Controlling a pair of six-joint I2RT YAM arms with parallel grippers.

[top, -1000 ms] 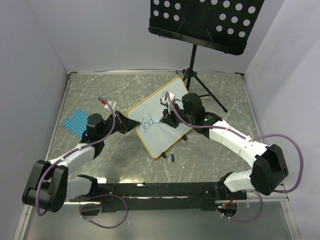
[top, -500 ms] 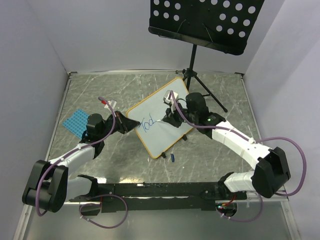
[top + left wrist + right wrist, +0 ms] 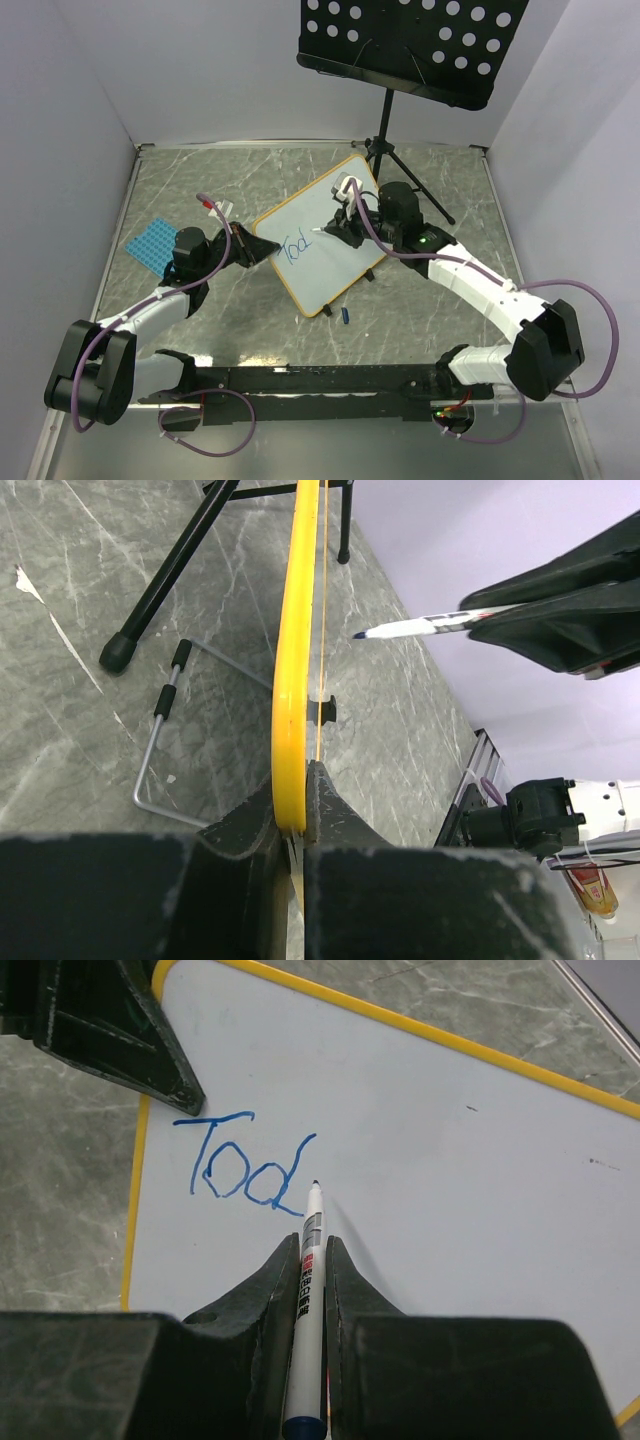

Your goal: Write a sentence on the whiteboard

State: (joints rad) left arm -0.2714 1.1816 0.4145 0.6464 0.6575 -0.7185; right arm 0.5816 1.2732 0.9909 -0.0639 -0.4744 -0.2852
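The whiteboard (image 3: 340, 272), white with an orange-yellow frame, stands tilted at mid-table. The sentence (image 3: 297, 246) reads only "Tod" in blue; it also shows in the right wrist view (image 3: 245, 1165). My left gripper (image 3: 258, 250) is shut on the board's left edge, and the left wrist view shows the jaws clamping the yellow frame (image 3: 290, 680). My right gripper (image 3: 337, 228) is shut on a white marker (image 3: 312, 1230). The marker's tip is just right of the "d". In the left wrist view the marker (image 3: 430, 626) is a little off the board's face.
A black perforated music stand (image 3: 410, 45) on a tripod (image 3: 395, 165) stands behind the board. A tripod leg (image 3: 170, 580) and the board's wire foot (image 3: 160, 740) are close behind it. A blue mat (image 3: 152, 243) lies at left. A small blue cap (image 3: 344, 316) lies in front of the board.
My right gripper has moved up and slightly back with the marker, away from the letters. The left gripper and the board have not moved.
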